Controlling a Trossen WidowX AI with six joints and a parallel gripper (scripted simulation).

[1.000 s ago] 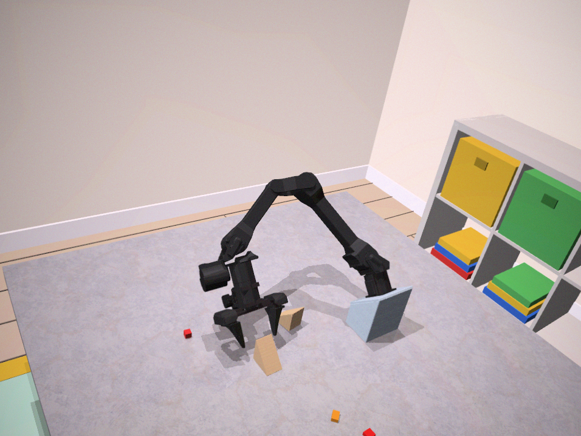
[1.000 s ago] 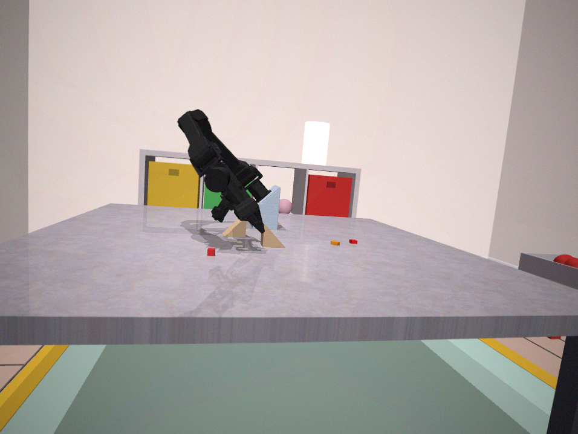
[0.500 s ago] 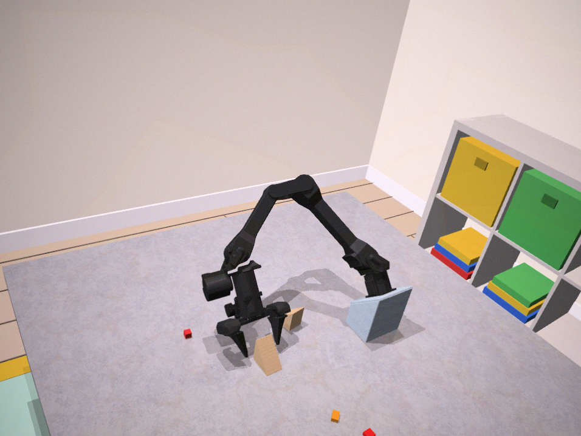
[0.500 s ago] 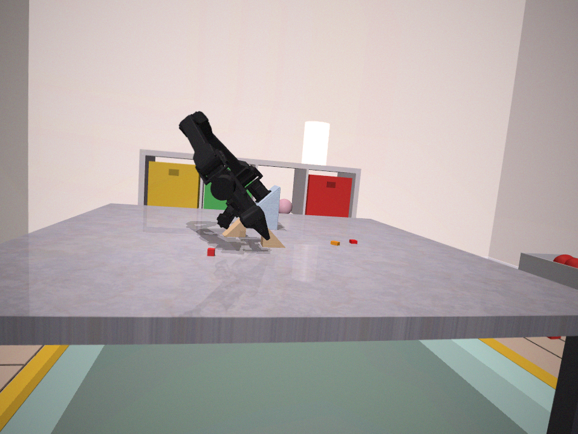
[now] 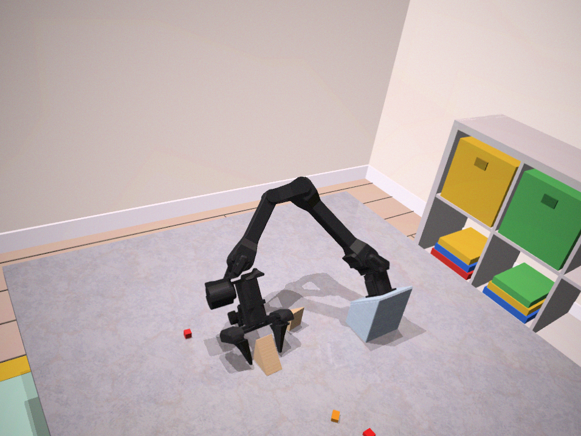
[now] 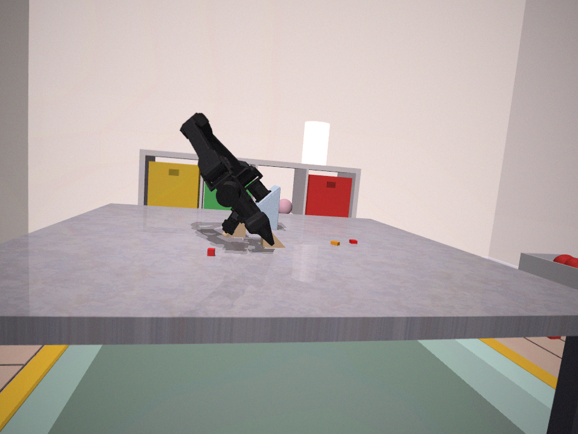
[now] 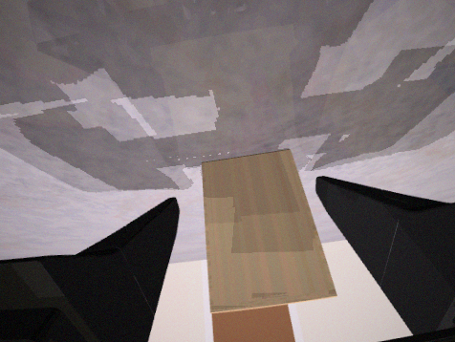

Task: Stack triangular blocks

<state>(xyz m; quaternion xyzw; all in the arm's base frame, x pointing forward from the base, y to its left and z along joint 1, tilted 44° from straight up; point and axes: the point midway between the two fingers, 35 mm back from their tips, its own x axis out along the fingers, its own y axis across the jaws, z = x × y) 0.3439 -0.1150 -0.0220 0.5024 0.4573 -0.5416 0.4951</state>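
A wooden triangular block point(image 5: 268, 363) point(image 6: 279, 242) point(image 7: 263, 234) rests on the table, its upright face towards the wrist camera and its slope falling away to the right in the exterior view. My gripper point(image 5: 265, 357) point(image 6: 271, 242) point(image 7: 246, 194) is open and low, tilted, with one finger on each side of this block. In the wrist view a gap shows between the block and each finger. The second triangular block point(image 5: 296, 319) point(image 6: 239, 230) rests on the table behind one finger. The gripper partly hides it in the top and exterior views, and it is not in the wrist view.
The pale blue arm mount point(image 5: 375, 316) point(image 6: 272, 210) stands beyond the second block. A small red cube point(image 5: 188, 333) point(image 6: 211, 252) lies on the gripper's other side. A small orange piece point(image 5: 335, 415) point(image 6: 335, 242) and another red piece point(image 5: 369, 432) point(image 6: 353, 241) lie farther off.
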